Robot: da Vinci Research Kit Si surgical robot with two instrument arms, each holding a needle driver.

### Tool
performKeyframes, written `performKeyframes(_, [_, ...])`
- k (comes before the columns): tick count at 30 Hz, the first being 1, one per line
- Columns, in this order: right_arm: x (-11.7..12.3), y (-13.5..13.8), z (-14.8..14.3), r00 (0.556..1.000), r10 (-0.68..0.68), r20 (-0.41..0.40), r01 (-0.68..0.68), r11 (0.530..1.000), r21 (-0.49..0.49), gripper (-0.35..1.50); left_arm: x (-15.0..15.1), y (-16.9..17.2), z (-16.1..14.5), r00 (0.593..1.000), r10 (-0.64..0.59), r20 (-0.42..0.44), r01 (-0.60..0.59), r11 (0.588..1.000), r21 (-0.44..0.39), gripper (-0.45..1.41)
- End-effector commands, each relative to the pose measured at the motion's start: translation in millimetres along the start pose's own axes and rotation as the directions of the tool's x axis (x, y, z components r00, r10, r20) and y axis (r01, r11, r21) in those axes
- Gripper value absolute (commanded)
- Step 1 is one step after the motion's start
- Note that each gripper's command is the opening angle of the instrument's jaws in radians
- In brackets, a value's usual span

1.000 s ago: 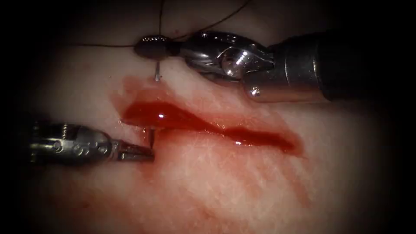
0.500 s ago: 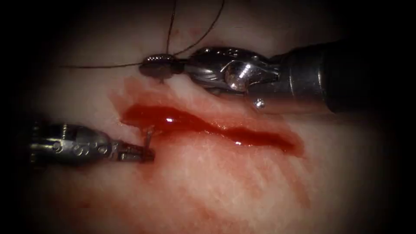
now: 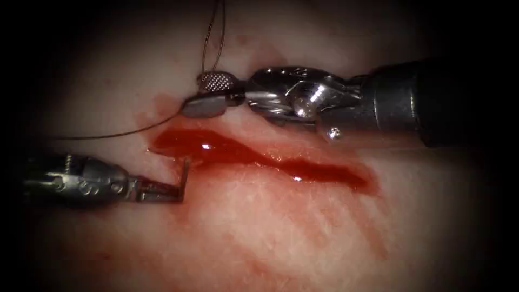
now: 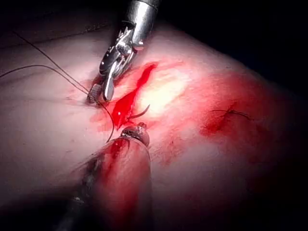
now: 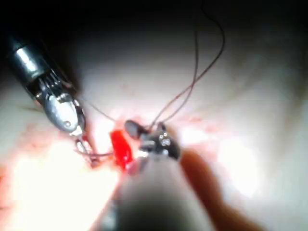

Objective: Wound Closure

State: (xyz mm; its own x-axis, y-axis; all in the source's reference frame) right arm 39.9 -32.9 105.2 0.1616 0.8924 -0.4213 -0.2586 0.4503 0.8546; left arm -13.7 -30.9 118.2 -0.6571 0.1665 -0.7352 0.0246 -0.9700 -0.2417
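The cut (image 3: 303, 167) runs across the tissue (image 3: 281, 232), filled with red fluid. At the cut's left end my left tool (image 3: 174, 193) is shut beside the curved needle (image 3: 186, 168) near its tip, and the needle stands up out of the near edge of the cut. My right tool (image 3: 192, 95) hangs just past the far edge with its jaws open and nothing between them. Thread (image 3: 210, 38) loops up from beside it, and another strand trails off to the left. The left wrist view shows the needle's arc (image 4: 140, 114) between the left tool (image 4: 136, 131) and the right tool (image 4: 100, 95).
Red fluid stains the tissue (image 3: 351, 227) below and to the right of the cut. A dark earlier stitch (image 4: 232, 113) sits in a red patch further along the tissue. The right tool's shaft (image 3: 400, 103) lies across the far right.
My right tool moved down toward the cut, pushing the needle's tail in, then opened and let go of the needle. My left tool, holding nothing, shifted slightly left; more needle stands out.
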Motion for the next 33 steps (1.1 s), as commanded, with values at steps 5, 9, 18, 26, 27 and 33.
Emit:
performKeyframes(5, [0.9, 0.8, -2.6, 0.995, -0.096, -0.003, 0.096, 0.995, 0.005, 1.15, -0.2, 0.4, 0.1, 0.994, 0.104, -0.035, -0.104, 0.995, 0.011, -0.08])
performKeyframes(9, [0.8, 0.5, -2.9, 0.993, -0.12, -0.003, 0.12, 0.993, 0.008, 1.11, -0.2, 0.5, -0.1, 0.989, 0.139, -0.044, -0.138, 0.99, 0.022, -0.03])
performKeyframes(18, [0.2, 0.2, -2.1, 0.992, -0.129, -0.004, 0.129, 0.992, 0.003, 1.1, 3.5, -0.6, -1.2, 0.967, 0.184, -0.177, -0.164, 0.979, 0.124, 0.47])
performKeyframes(26, [-0.5, 0.5, -1.7, 0.991, -0.136, -0.003, 0.136, 0.991, 0.0, 1.06, 4.3, -0.2, 0.5, 0.966, 0.192, -0.173, -0.169, 0.976, 0.14, 0.52])
performKeyframes(27, [-0.5, 0.5, -1.7, 0.991, -0.136, -0.003, 0.136, 0.991, 0.0, 1.06, 4.3, -0.2, 0.5, 0.966, 0.192, -0.173, -0.169, 0.976, 0.14, 0.52])
performKeyframes(33, [-0.6, 0.5, -1.4, 0.991, -0.136, -0.006, 0.136, 0.991, -0.001, 1.04, 3.7, -0.8, 1.4, 0.965, 0.197, -0.17, -0.173, 0.974, 0.149, 0.64])
